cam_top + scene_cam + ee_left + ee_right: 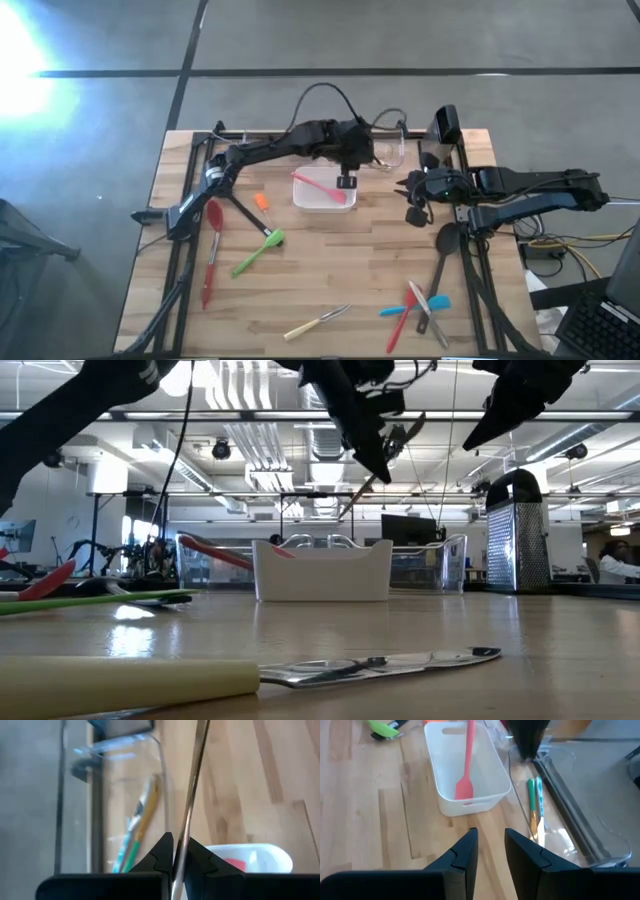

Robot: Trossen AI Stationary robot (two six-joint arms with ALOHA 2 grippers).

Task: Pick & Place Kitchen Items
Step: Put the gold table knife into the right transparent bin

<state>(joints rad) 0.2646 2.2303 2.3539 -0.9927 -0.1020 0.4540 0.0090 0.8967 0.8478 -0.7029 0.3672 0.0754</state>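
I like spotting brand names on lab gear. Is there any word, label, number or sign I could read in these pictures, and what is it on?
None can be read.
Left gripper, holding a thin metal utensil: no marking shows.
Right gripper: plain black, no label.
White dish and pink spatula: no print.
Metal grater: no lettering visible.
Screens in the room behind the table: too small and blurred to read.

Your dish point(322, 196) sits mid-counter point(350, 260) with one spatula point(322, 185) lying in it. Behind it to the right stands a bin point(392, 152) holding two utensils point(536, 805). Left of the dish lie several utensils point(212, 250); a knife point(317, 322) lies near the front edge, with more utensils point(425, 305) at front right.
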